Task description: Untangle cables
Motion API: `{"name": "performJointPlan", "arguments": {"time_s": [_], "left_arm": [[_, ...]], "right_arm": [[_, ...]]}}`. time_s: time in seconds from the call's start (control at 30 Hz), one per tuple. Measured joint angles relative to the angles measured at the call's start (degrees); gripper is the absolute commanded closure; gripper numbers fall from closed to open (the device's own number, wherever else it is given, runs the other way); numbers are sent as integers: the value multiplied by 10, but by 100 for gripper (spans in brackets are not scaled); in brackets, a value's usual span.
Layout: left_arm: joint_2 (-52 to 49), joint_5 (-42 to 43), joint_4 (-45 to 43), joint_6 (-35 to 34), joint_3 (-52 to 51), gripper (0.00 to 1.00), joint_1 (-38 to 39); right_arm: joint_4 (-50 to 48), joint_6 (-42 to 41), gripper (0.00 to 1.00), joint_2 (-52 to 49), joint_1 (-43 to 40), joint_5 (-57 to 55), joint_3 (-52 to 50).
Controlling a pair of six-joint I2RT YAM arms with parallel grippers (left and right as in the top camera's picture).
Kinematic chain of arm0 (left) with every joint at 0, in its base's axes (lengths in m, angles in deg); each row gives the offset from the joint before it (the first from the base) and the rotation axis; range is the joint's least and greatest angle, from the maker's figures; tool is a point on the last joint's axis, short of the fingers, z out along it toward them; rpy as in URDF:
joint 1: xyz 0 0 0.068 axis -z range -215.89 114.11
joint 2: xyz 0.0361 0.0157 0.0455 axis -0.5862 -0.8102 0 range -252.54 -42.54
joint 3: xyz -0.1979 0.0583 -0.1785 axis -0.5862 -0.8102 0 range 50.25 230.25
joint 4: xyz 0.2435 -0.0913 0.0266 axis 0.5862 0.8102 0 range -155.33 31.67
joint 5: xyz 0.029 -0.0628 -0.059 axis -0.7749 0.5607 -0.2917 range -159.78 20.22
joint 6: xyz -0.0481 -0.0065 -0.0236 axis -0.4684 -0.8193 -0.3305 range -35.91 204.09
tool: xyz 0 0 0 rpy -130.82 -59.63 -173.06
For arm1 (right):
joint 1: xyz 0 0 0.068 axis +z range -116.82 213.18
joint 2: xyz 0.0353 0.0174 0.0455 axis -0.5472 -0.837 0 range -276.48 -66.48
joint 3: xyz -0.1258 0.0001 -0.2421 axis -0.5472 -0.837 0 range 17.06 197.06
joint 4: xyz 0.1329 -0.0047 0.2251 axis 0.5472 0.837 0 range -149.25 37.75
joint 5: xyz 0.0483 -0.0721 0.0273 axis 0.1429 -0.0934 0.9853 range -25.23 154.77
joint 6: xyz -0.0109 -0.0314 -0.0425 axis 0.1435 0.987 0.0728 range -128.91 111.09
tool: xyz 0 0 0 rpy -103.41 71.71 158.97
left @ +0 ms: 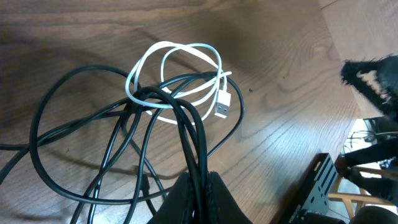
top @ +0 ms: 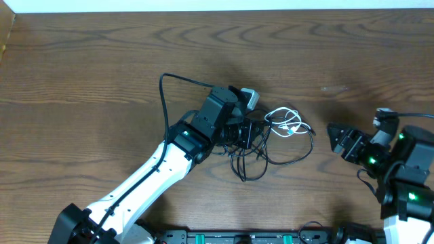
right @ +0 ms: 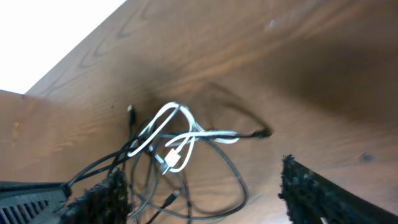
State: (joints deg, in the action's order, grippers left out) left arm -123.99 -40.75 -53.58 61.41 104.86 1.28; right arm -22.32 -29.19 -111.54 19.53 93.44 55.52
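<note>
Overhead looks down; both wrist views closely share cables (left: pixel 186 127).

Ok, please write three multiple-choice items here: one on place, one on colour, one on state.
1. The white cable lies
A) between the left claw and the right claw
B) in the right claw's grip
C) in the left claw's grip
2. The cables in the left claw's grip are
A) red
B) white
C) black
3. The right claw is
A) shut on a plug
B) open and empty
C) holding the white cable

Key: 1A, overhead shows it between them; 2C, they run black into the shut claw; 3B, it stands wide, touching no cable.
</note>
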Motion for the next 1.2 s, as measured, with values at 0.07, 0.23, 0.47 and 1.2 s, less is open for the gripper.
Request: {"name": "performJointPlan", "arguments": {"time_s": [0.07, 0.23, 0.47, 1.2], "left_arm": [[0, -1, 0, 0, 0, 92, 0], [0, -3, 0, 0, 0, 92, 0], [0, -5, 0, -15, 0, 92, 0], [0, -11, 0, -29, 0, 93, 0]], "right_arm": [[-1, -23, 27, -20, 12, 0, 0], [-6, -67, 34, -82, 45, 30, 0], [-27, -118, 30, -94, 55, 66, 0], [-172, -400, 47, -209, 223, 0, 0]]}}
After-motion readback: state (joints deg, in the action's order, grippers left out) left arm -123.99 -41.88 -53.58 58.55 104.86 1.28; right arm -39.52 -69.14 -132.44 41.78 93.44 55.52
